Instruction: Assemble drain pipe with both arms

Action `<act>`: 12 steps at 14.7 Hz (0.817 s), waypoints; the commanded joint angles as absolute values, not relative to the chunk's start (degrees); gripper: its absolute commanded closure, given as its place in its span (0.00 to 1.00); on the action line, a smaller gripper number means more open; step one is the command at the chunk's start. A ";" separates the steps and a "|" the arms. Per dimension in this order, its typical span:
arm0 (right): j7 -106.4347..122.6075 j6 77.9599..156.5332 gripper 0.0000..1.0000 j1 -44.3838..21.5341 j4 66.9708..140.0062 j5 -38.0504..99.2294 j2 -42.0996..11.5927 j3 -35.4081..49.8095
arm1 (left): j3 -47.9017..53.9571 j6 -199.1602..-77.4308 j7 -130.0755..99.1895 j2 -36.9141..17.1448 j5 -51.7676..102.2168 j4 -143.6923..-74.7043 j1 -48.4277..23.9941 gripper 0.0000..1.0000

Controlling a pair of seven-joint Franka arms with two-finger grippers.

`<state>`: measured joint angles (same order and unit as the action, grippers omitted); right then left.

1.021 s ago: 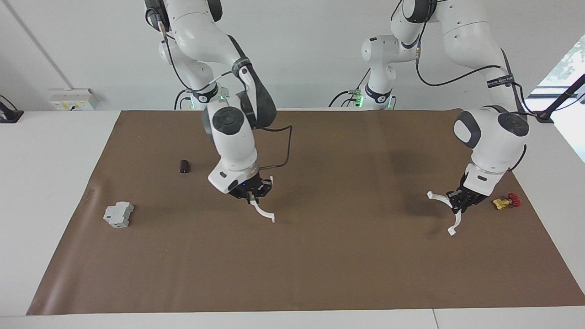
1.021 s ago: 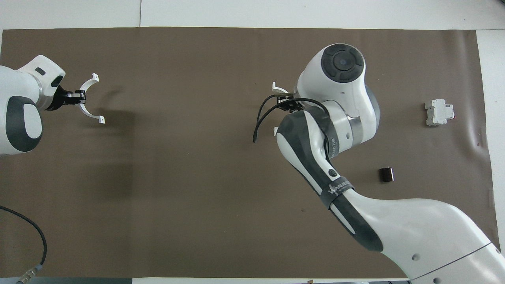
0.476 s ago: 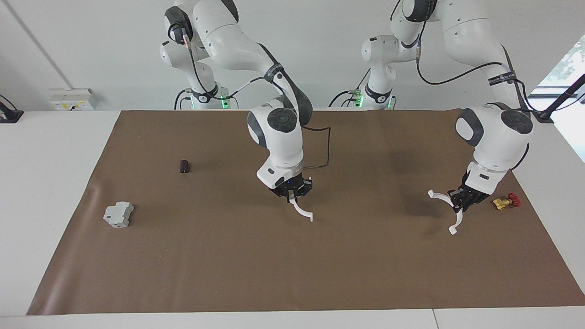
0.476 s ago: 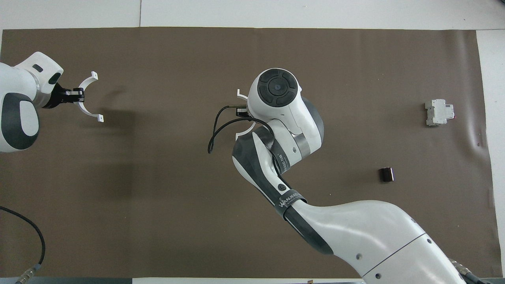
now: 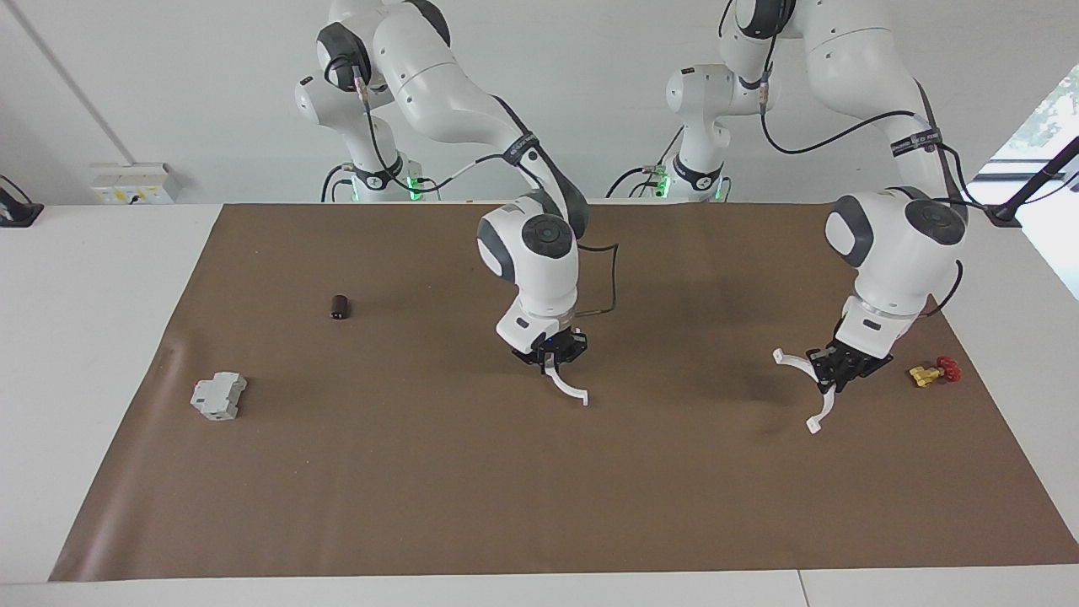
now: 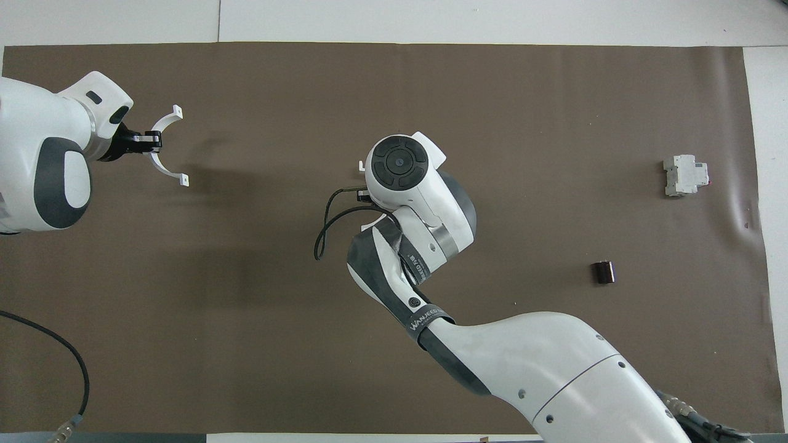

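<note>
Facing the robots, you see the right tool (image 5: 552,356) clamped on one white arc (image 5: 566,387) over the worktop's (image 5: 126,295) middle, and the left tool (image 5: 833,368) clamped on the other arc (image 5: 801,371) beside the yellow-and-red valve (image 5: 930,372). From overhead, the valve is hidden; the right arm (image 6: 425,209) covers most of its arc, only a tab showing.
</note>
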<state>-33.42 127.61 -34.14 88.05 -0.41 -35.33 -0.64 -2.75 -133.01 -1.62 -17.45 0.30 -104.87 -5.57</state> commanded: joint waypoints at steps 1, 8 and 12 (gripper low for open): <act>-33.58 132.26 0.89 -34.10 91.58 -1.58 -34.45 -0.79 | -3.51 -132.28 -5.35 -16.87 0.53 -104.85 -9.22 1.00; -33.31 127.20 0.00 -31.22 85.36 -1.93 -33.23 -1.32 | -3.43 -132.01 -19.41 -17.84 -4.83 -103.98 -18.88 1.00; -25.61 115.71 0.00 -21.83 85.52 -1.58 -24.81 -1.23 | -3.43 -132.54 -28.45 -20.38 -9.30 -103.97 -25.12 1.00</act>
